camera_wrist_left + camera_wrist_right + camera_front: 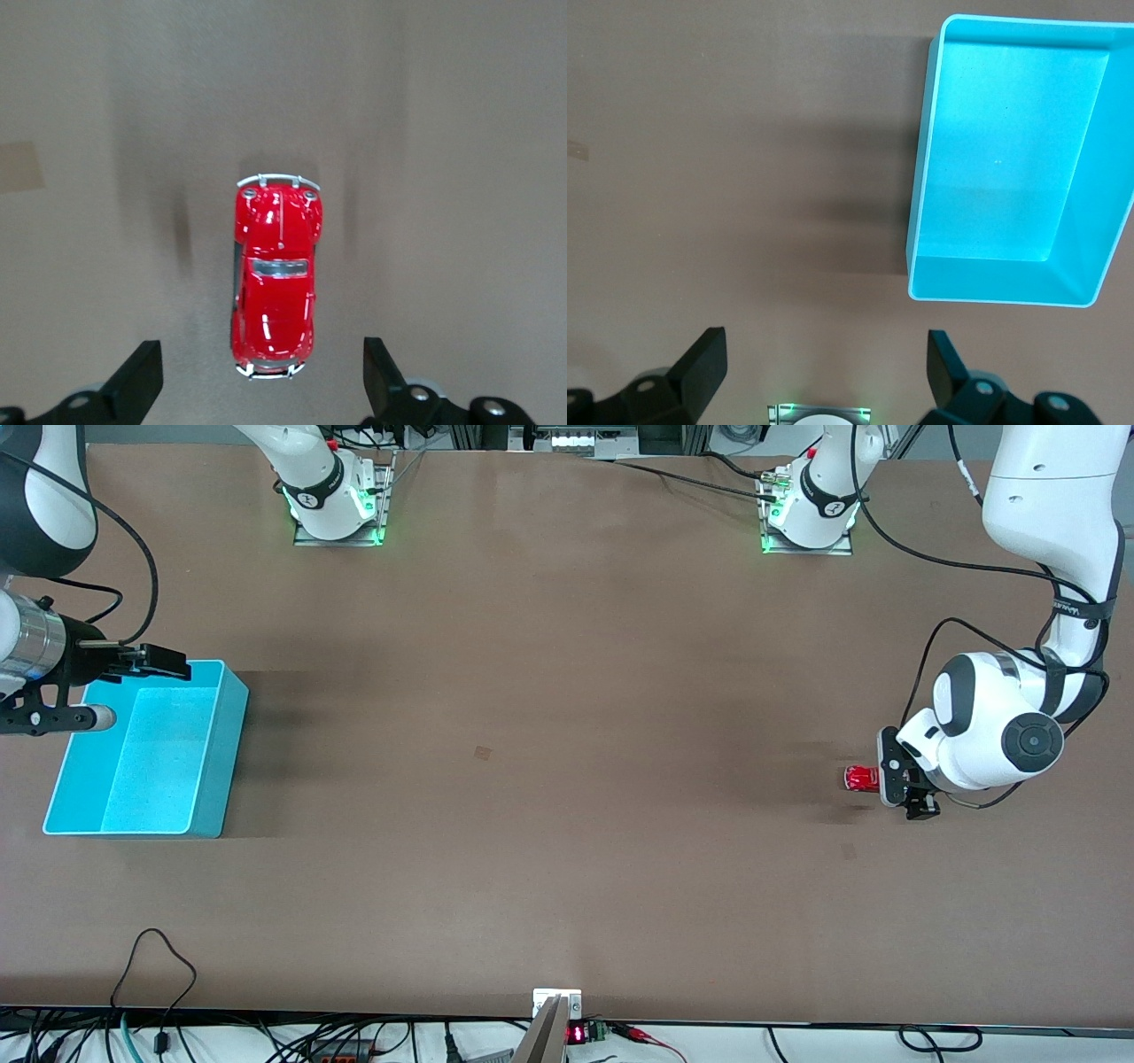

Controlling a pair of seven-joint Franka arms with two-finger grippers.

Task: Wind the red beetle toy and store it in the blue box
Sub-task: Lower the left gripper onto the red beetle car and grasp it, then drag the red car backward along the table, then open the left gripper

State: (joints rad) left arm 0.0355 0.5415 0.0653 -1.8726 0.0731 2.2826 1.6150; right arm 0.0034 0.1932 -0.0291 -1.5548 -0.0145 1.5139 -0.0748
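Observation:
The red beetle toy (pixel 858 778) stands on the brown table at the left arm's end. In the left wrist view the red beetle toy (pixel 275 288) is seen from above, its rear bumper level with the fingertips. My left gripper (pixel 904 789) hangs over the car's end, open (pixel 263 379), its fingers well apart and not touching the car. The blue box (pixel 146 748) stands empty at the right arm's end and also shows in the right wrist view (pixel 1010 159). My right gripper (pixel 62 717) is up in the air beside the box, open and empty (pixel 824 372).
A small tape patch (pixel 483 753) lies mid-table and another (pixel 849 851) lies nearer the front camera than the car. The arm bases (pixel 337 505) (pixel 811 509) stand along the table's edge farthest from the front camera. Cables (pixel 159 965) hang at the edge nearest it.

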